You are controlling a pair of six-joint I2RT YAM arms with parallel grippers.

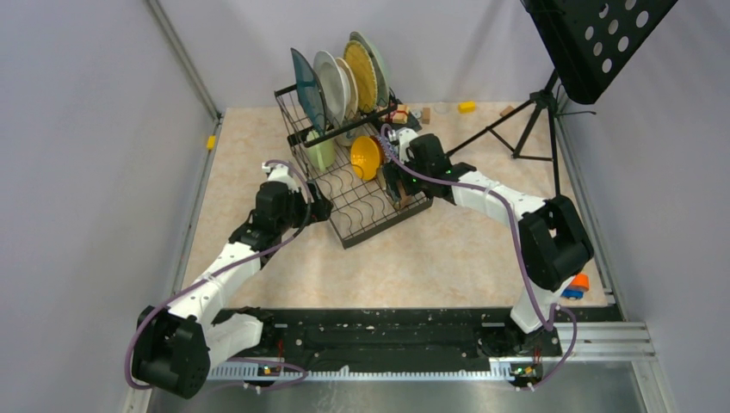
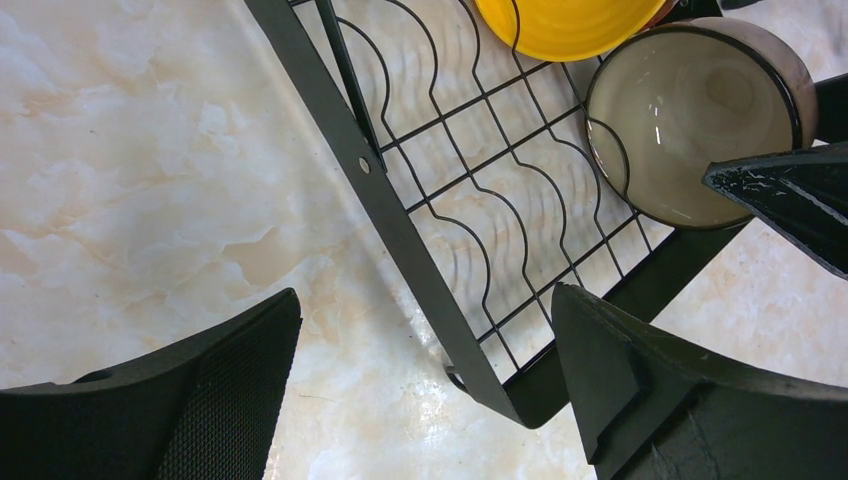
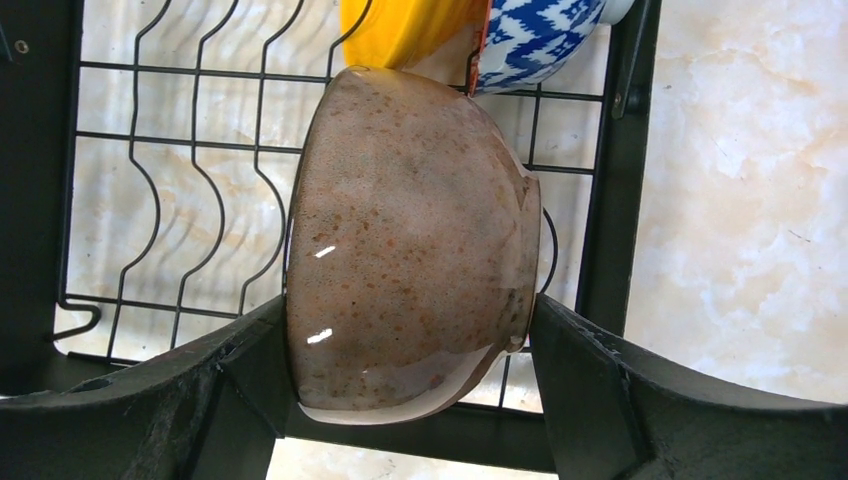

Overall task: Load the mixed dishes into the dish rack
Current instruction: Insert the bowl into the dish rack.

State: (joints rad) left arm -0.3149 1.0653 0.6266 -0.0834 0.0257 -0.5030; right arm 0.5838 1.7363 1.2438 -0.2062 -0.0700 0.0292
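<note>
The black wire dish rack (image 1: 372, 234) holds several plates (image 1: 331, 82) upright in its raised section, a light-green mug (image 1: 322, 153) and a yellow bowl (image 1: 366, 157) below. My right gripper (image 3: 410, 310) is opening around a brown speckled bowl (image 3: 410, 220) standing on edge in the rack's tray (image 3: 620, 200), next to the yellow bowl (image 3: 400, 30) and a blue-patterned bowl (image 3: 540, 35). My left gripper (image 2: 425, 300) is open and holds nothing, straddling the rack's near corner (image 2: 400, 220). The brown bowl (image 2: 690, 120) shows its pale inside there.
A black music stand (image 1: 594, 34) on a tripod (image 1: 534, 120) rises at the back right. Small toy blocks (image 1: 467, 107) lie behind the rack, a yellow one (image 1: 211, 142) by the left wall. An orange and blue toy (image 1: 577, 286) sits beside the right arm.
</note>
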